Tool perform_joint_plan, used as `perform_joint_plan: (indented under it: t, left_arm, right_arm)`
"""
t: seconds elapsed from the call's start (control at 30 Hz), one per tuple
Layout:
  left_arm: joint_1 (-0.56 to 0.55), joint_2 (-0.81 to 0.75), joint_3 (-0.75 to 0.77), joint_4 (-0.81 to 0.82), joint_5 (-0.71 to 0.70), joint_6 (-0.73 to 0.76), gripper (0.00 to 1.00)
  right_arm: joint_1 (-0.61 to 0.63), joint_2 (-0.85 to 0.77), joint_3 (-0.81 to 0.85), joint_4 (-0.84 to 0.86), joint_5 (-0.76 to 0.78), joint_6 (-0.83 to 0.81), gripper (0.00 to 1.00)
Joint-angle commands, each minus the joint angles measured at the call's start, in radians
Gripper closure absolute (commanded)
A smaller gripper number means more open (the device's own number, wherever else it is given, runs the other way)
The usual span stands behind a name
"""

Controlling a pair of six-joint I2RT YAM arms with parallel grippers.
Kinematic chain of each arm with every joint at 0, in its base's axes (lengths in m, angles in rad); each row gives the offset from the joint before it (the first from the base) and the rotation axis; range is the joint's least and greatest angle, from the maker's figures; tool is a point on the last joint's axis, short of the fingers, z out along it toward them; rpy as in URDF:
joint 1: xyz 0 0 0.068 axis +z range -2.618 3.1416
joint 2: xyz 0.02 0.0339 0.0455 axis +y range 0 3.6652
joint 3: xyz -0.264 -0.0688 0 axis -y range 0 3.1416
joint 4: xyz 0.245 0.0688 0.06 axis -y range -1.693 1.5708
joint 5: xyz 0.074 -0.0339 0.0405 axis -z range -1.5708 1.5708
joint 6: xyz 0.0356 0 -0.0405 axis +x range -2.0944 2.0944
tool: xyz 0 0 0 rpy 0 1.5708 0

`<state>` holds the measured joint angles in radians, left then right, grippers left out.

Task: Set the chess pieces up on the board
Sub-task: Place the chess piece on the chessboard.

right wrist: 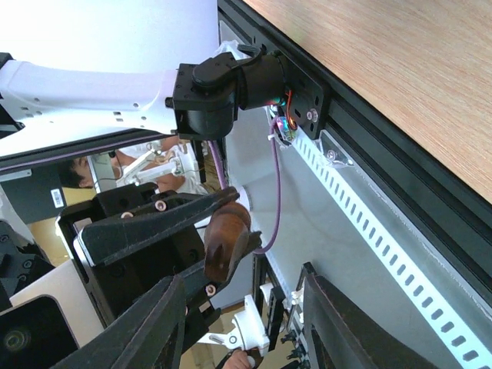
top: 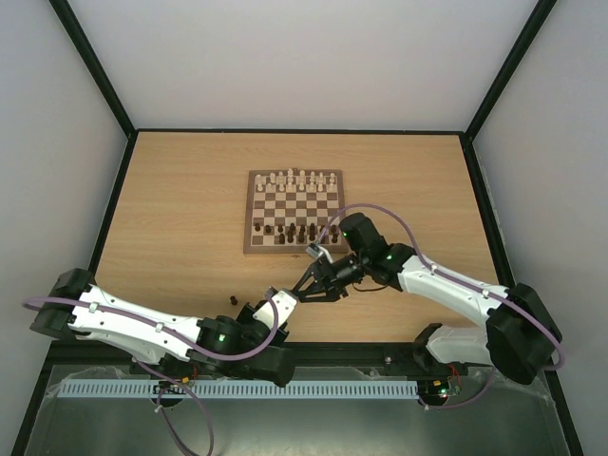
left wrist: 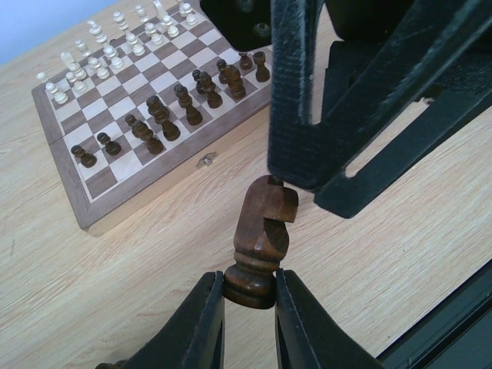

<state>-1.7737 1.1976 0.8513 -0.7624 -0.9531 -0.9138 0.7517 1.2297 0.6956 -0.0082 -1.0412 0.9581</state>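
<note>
Over the near part of the tabletop (top: 171, 209), between the board (top: 249, 217) and the tabletop's near edge: dark knight (left wrist: 265, 227) in the air, tilted. The left gripper (left wrist: 250, 300) pinches it at the round base, jaws narrow and clamped on it. Right gripper (right wrist: 242, 280) sits directly over it, fingers spread, not closed on anything. One finger looks to touch the knight's head in the left wrist view; can't confirm contact. Reads as a handover setup.

Handling guess: turned wood, light, rigid, won't crush. Smooth finish and rounded profile, so probably slippery under hard pads. The base is taken, so the right has only head and neck. The flat cheeks of the head are the better grab; the tapered collar would likely squirt out. Bring it vertical or it lands tilted.

Other dark pieces (top: 290, 231) stand on the board's near rows. One stray dark piece (top: 233, 300) is on the tabletop beside the left gripper. White pieces (top: 299, 179) fill the far rows.
</note>
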Motion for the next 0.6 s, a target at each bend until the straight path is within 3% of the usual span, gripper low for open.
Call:
perform_joint_plan:
  t: [0.0,0.57]
  left_arm:
    - [-0.009,-0.015,-0.01,0.031,-0.018,0.029,0.91]
    - [-0.009,-0.02,-0.019,0.064,-0.004,0.048,0.91]
  right_arm:
    - [-0.005,0.021,0.027,0.025,-0.037,0.027,0.57]
    - [-0.005,0.057,0.059,0.022,-0.036,0.01,0.69]
